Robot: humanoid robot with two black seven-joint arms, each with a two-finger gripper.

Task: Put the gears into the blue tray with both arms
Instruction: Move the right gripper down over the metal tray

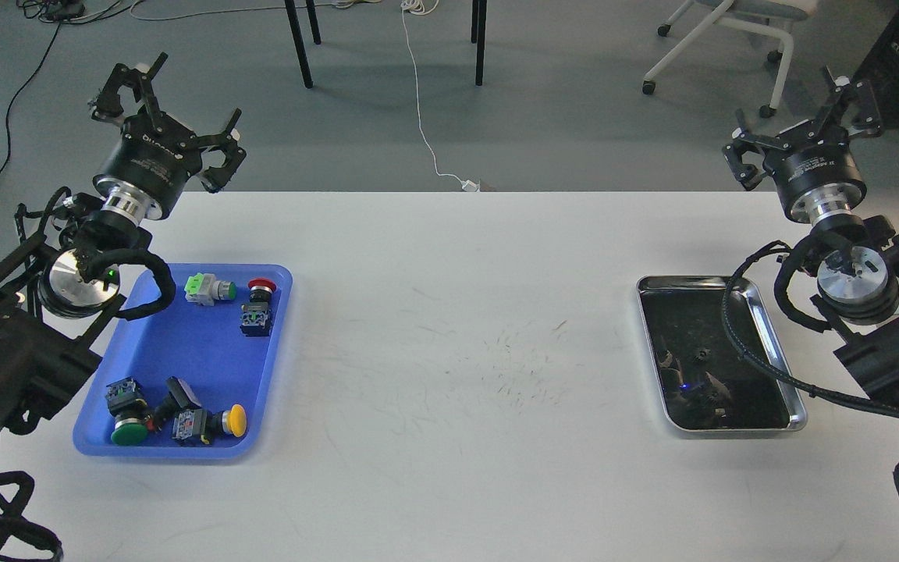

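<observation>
The blue tray [184,351] lies at the table's left, partly covered by my left arm. It holds several colour-capped push-button switches and no gear that I can make out. Whether any tiny black gears lie on the dark bottom of the silver metal tray [776,343] at the right is hard to tell. My left gripper [184,117] hangs above the table's far left edge, behind the blue tray, open and empty. Above the far right corner, beyond the silver tray, my right gripper [801,125] is open and empty too.
Switches with green [128,431], yellow [236,420] and red [262,286] caps sit in the blue tray. A cable from my right arm drapes over the silver tray's right rim. Table legs, a white floor cable and a wheeled chair stand beyond the table.
</observation>
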